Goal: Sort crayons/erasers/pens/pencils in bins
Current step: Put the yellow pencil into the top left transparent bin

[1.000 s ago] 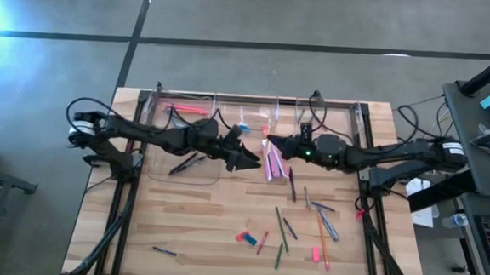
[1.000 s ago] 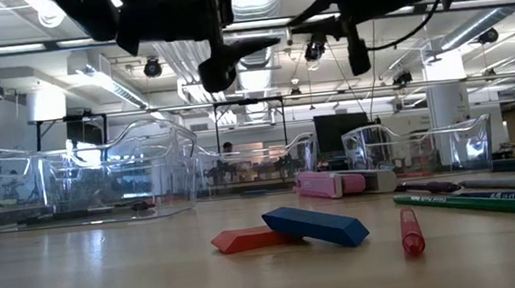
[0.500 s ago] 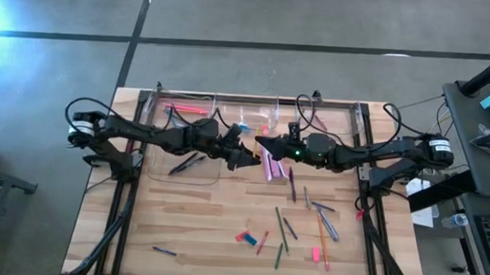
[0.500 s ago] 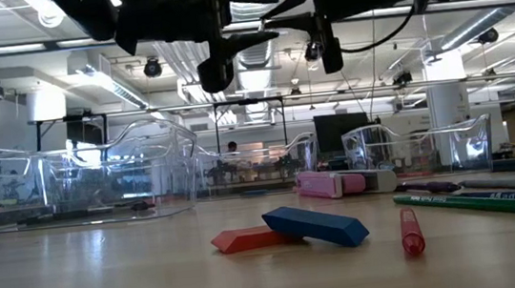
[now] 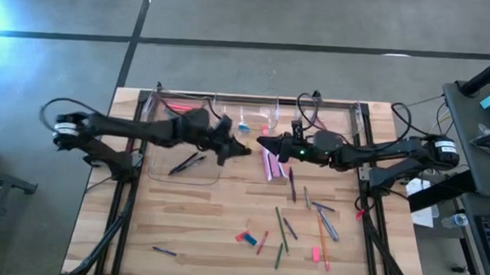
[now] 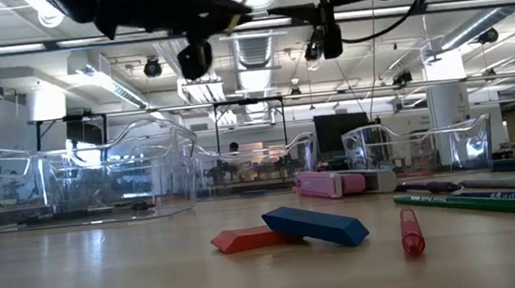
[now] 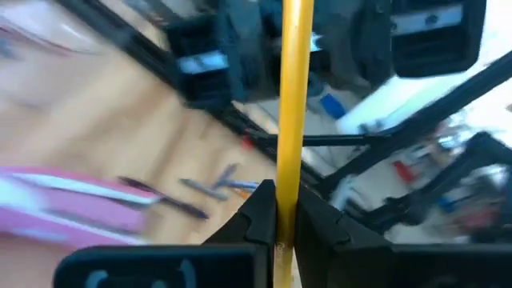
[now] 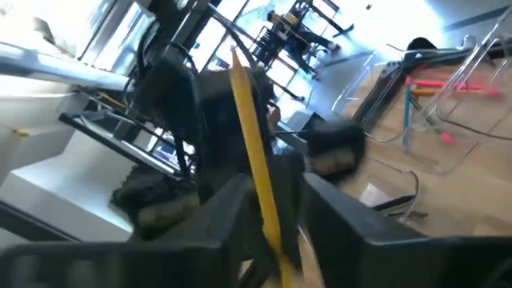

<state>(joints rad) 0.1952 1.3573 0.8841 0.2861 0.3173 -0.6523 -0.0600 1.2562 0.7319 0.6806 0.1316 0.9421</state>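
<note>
Nearest the worktop's (image 5: 189, 219) near edge lie two erasers touching each other, a red one (image 6: 248, 239) and a blue one (image 6: 316, 226), the blue one's end resting over the red one. Just beside them toward the right edge is a red crayon (image 6: 409, 233), then a long green pencil (image 6: 480, 205). A pink eraser (image 5: 315, 254) lies apart from these, close to the near edge. Loose thin sticks (image 5: 284, 229) are scattered over the right half of the middle.

Beyond them, a pink-and-white stapler lies on the wood.

Above the worktop, toward the far edge, my two grippers meet tip to tip. My left gripper (image 7: 282, 200) is clamped tight on a yellow pencil (image 7: 293, 120), which stands straight up out of its closed fingers. My right gripper (image 8: 268, 200) is around the same pencil, but its fingers (image 8: 228, 212) stand apart on either side of it with a gap showing. Neither gripper touches the wood.

Farthest, along the far edge, sit the clear bins (image 5: 348, 118). The wider one (image 5: 153, 170) at the far left corner holds a few dark pens (image 5: 185, 162); the one behind it holds a pink stick (image 5: 187, 108).
</note>
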